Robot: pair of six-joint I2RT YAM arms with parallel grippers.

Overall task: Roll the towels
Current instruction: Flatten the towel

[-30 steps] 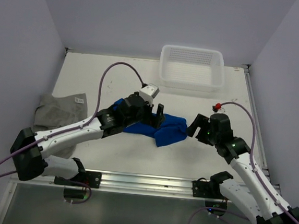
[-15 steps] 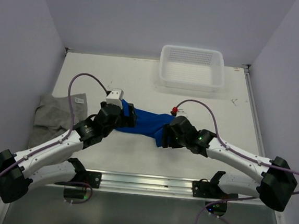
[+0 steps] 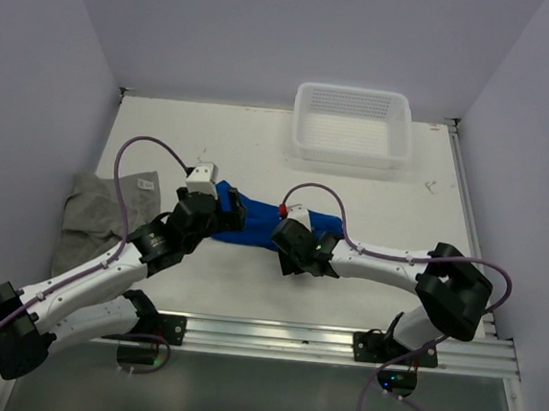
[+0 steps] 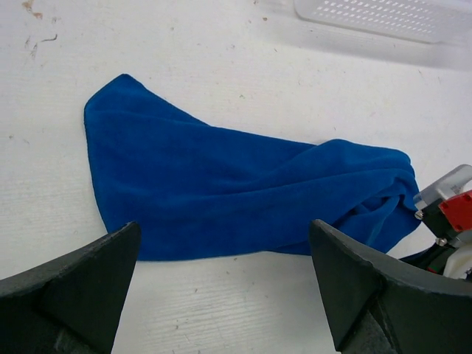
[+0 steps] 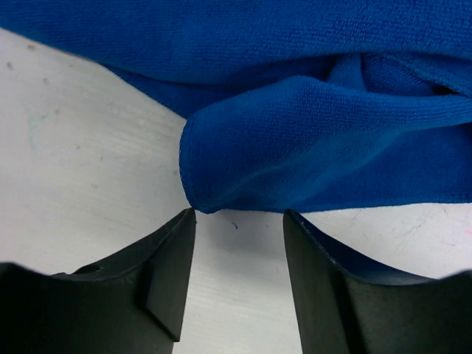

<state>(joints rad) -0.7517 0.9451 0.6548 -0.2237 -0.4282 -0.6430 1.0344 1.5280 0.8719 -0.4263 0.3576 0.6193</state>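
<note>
left claw [image 4: 223, 243] is hovering released above blue towel [image 4: 236, 195] | right claw [image 5: 237, 221] is sitting parted at its folded edge (gripping nothing) | grey towel [image 3: 96, 214] is lying apart on counter [image 3: 250, 151]

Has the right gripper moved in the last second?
Yes. The right gripper has swung left, from below the right half of the white perforated plastic basket to below its left edge, at the royal blue cloth towel.

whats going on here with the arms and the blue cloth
Two robot arms are at the blue towel, which lies bunched on the table. The left gripper hovers wide open over it; the right gripper, jaws apart, sits at a folded corner without gripping. The grey towel lies crumpled at the left edge.
</note>
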